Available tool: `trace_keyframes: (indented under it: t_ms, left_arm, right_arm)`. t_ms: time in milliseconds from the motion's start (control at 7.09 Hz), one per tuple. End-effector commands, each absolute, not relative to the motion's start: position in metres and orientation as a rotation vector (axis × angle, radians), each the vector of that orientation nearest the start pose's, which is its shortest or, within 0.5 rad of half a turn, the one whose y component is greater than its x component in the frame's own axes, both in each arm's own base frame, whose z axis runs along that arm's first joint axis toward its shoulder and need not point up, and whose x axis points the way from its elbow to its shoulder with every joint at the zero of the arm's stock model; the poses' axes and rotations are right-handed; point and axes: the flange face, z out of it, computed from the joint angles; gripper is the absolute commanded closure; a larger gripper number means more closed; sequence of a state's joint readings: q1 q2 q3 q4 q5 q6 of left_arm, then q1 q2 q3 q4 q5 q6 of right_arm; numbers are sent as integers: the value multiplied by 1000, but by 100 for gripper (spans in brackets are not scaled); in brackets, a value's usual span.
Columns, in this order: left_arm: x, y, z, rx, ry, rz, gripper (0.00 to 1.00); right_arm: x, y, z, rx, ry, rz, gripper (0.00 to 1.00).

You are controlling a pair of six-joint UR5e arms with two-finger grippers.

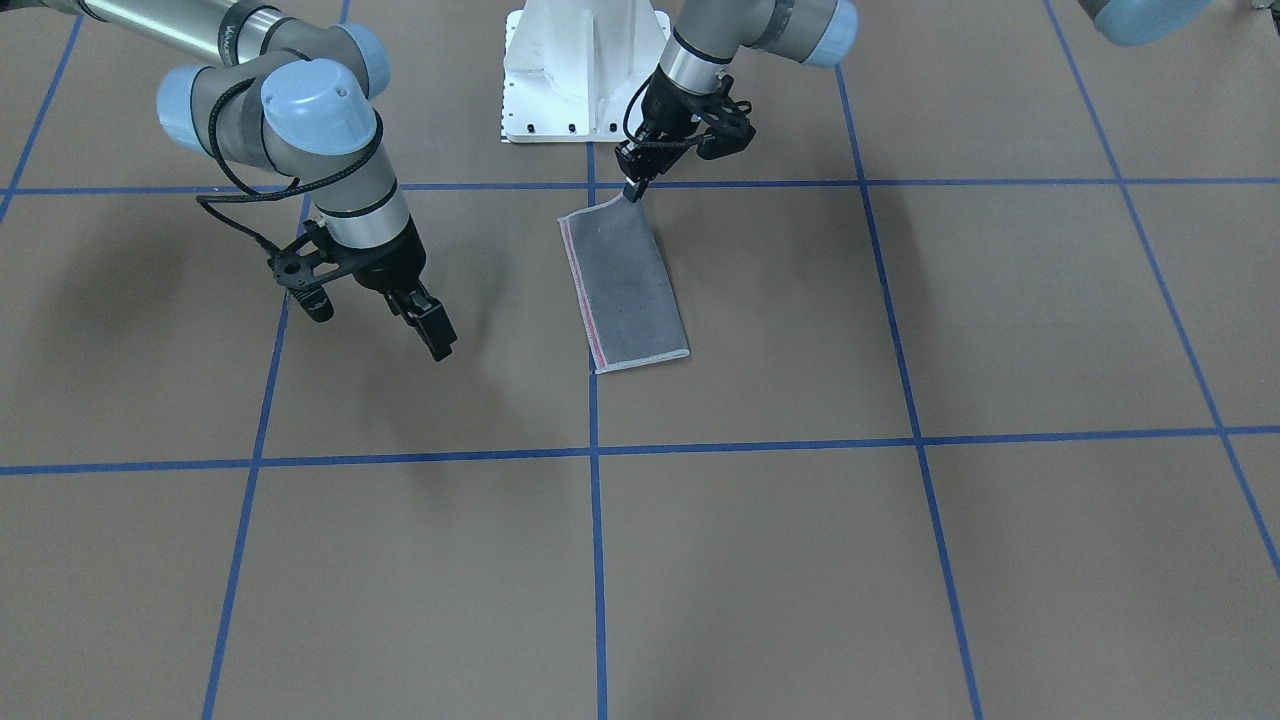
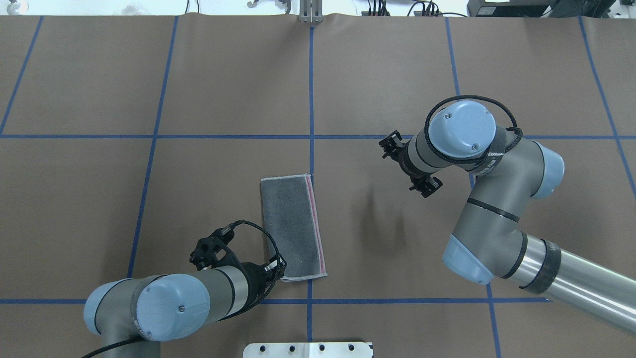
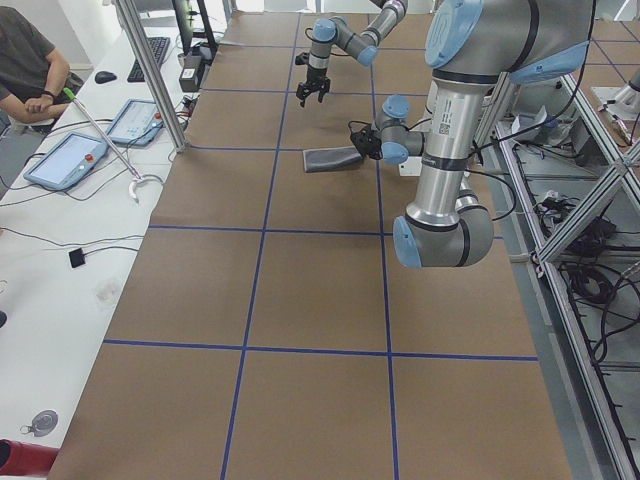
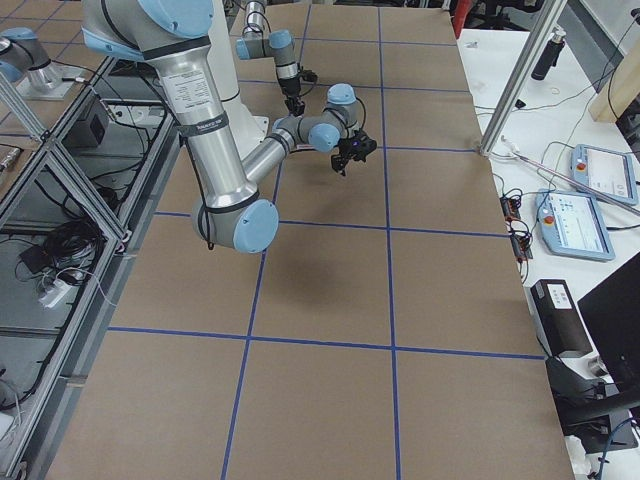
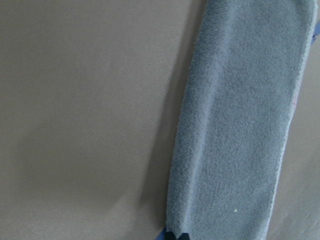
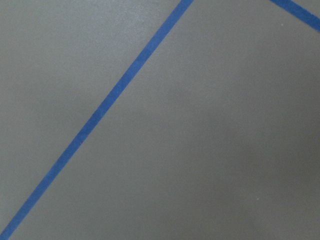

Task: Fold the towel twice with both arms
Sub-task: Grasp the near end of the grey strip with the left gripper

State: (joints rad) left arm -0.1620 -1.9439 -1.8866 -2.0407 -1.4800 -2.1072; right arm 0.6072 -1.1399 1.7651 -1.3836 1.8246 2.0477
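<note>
L gripper (image 1: pixel 633 190) jaws pinch towel (image 1: pixel 625 285) corner — R gripper (image 1: pixel 437 338) jaws open.

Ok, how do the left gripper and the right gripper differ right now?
The left gripper sits at a corner of the folded towel, apparently pinching it. The right gripper hangs apart from the towel, over bare table. The left gripper is close to the white base, while the right gripper is farther out. Both are black and two-fingered.
</note>
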Motion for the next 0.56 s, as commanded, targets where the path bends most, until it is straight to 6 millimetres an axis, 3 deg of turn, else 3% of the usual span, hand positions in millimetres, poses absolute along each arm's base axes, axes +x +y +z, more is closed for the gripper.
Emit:
trace_keyframes:
  t_ms: [0,423]
  left_arm:
    - [551,-247,267,-126,1159,-669,100]
    - [545,-260,271,-109,1155,-663,100]
  right_arm:
    - [-455,-454,317,-186,-849,910,0]
    - [-455,-454,316,-186,-851,910,0]
